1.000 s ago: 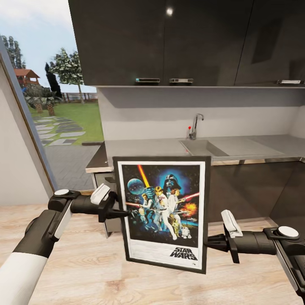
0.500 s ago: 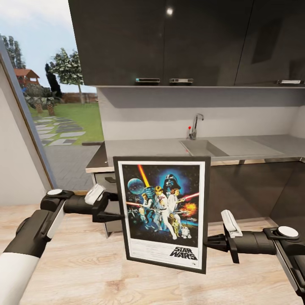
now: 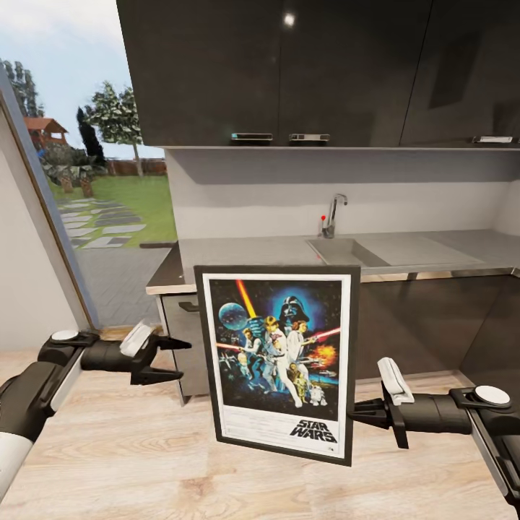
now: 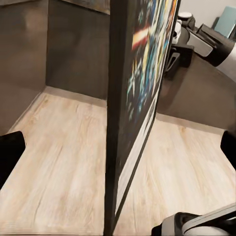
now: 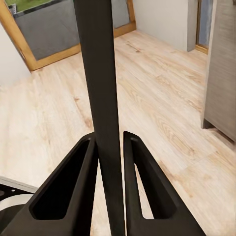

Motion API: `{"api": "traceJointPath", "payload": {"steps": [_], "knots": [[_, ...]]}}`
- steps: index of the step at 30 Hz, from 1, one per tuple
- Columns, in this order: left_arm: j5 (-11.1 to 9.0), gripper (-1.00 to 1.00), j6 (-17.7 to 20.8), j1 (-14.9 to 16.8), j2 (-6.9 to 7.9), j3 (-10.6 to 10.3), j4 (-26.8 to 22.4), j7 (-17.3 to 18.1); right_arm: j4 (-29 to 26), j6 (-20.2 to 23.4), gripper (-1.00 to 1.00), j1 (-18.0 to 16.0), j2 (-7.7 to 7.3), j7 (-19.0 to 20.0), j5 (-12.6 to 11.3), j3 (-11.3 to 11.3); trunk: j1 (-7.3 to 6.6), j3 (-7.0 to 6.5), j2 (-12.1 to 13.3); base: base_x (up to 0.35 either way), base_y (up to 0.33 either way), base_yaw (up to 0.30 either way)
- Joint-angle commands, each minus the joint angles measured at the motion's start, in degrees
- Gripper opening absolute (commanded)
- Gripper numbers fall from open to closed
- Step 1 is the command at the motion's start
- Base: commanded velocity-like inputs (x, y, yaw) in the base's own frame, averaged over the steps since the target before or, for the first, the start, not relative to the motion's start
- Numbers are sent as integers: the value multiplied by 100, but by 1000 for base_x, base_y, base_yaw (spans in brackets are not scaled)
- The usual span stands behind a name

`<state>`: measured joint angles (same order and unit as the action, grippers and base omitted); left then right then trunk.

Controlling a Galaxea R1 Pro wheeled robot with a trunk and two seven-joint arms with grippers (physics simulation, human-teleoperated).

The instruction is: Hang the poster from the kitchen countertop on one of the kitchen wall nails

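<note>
Right claw (image 3: pixel 359 414) grasps poster (image 3: pixel 278 357) edge | left claw (image 3: pixel 170 358) released beside poster | keep poster upright toward nail

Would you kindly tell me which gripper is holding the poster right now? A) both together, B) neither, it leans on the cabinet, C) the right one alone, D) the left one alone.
C: the right gripper has its jaws clamped on the edge of the poster, while the left gripper hangs open, apart from the frame.
</note>
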<state>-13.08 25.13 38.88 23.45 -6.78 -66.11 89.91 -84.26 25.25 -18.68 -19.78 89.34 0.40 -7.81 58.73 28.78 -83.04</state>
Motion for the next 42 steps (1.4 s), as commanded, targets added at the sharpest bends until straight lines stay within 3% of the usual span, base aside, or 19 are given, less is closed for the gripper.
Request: {"api": "traceJointPath", "payload": {"steps": [1,5,7,9,11,12,14,16,18,20,22,24,25,27,31,42], "knots": [[-21,100,-42,5,24,-13,206,9,-2,76,-100,-4,0,31,4,-4,0,6,-4,0,0,0],[-20,100,-483,5,47,-9,1093,9,-2,76,-100,-4,-2,31,7,-8,0,6,-4,0,0,0],[-24,100,-1299,5,39,0,2155,9,-2,73,-100,-4,-4,31,11,-10,0,6,-4,0,0,0],[-30,100,-1679,5,18,95,2865,9,-2,70,-100,-4,-5,31,11,-10,0,6,-4,0,0,0],[-32,100,-2190,5,-71,358,3802,9,-2,66,-100,-4,-4,31,14,-10,0,6,-4,0,0,0],[-33,100,-2328,5,-93,432,4043,9,-2,64,-100,-4,-3,31,15,-10,0,6,-4,0,0,0],[-80,100,-2930,5,-149,726,5050,-567,1,59,-100,-4,1,27,23,-6,0,6,-4,0,0,0],[-174,100,-3252,5,-169,830,5540,-854,3,48,-100,-4,4,22,25,-4,0,6,-4,0,0,0],[-547,100,-3815,-16,-255,947,6097,-1302,5,33,-100,-1,7,17,28,-2,0,6,-4,0,0,0],[-750,100,-3984,-134,-312,977,6231,-1554,6,30,-100,1,8,16,31,-2,0,6,-4,0,0,0],[-1410,100,-4235,-753,-535,1008,6392,-2435,11,25,-100,3,9,20,37,-2,0,6,-4,0,0,0],[-1760,100,-4349,-941,-647,1014,6419,-2798,13,25,-100,4,9,21,38,-1,0,6,-4,0,0,0],[-2097,100,-4485,-1084,-735,1016,6436,-3053,14,24,-100,4,9,21,38,-3,0,6,-4,0,0,0],[-2450,100,-4640,-1285,-817,1018,6448,-3266,26,24,-100,6,9,22,43,-4,0,6,-4,0,0,0],[-2701,100,-4746,-1465,-834,1020,6457,-3421,83,24,-100,11,9,18,50,-8,0,6,-4,0,0,0],[-2822,100,-4783,-1932,-677,1012,6454,-3518,137,15,-100,13,9,6,57,-19,0,6,-4,0,0,0]]}}
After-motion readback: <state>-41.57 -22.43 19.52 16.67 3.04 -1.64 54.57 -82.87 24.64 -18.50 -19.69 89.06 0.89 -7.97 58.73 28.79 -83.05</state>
